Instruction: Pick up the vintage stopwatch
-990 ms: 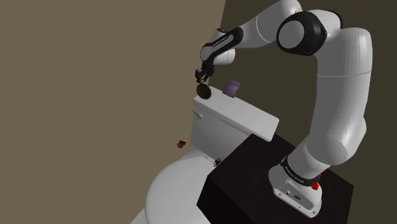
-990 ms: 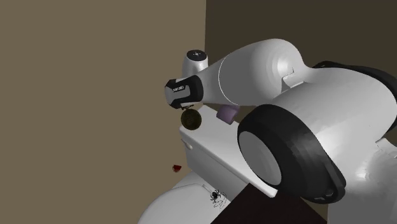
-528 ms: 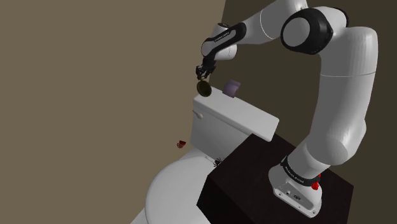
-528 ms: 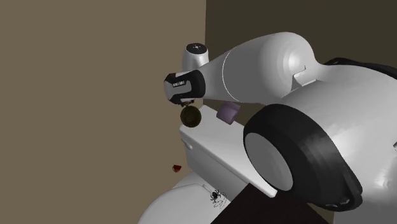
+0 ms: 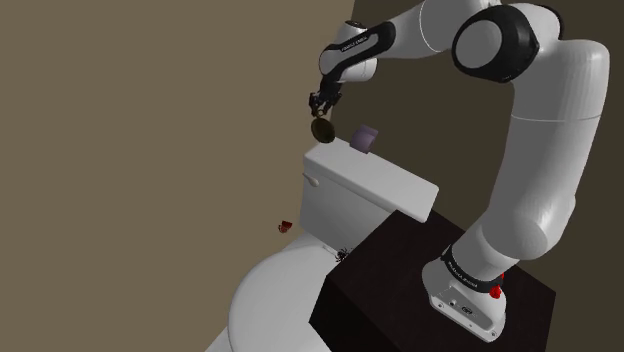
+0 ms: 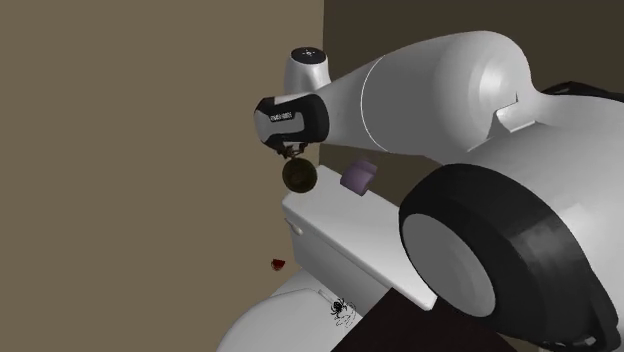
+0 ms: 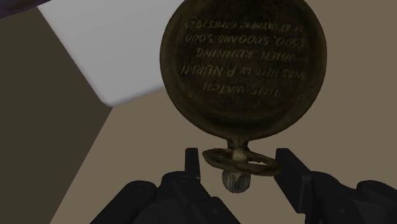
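My gripper (image 5: 320, 103) has risen since half a second ago, and the vintage stopwatch (image 5: 323, 129) has come up with it: then it hung just off the tank lid (image 5: 372, 176), now bare wall shows between the two. In the wrist view my fingers (image 7: 191, 160) press in on either end of the ring above the winding crown, so I am clenched on the watch, and its round dark case (image 7: 240, 70) dangles beyond my fingertips with the engraved back turned towards the camera. In the second exterior view the watch (image 6: 299, 176) hangs at six o'clock from my hand (image 6: 291, 150), with the lid's near corner at about six o'clock below it, apart from it. The purple cup (image 5: 366, 138) stands on the lid at roughly three o'clock from the watch, untouched. I judge the pick-up essentially done: the grasp is made and the watch is off the toilet (image 5: 268, 300). What may be left is a little more lift and holding steady, since I have it by the ring alone and it can swing.
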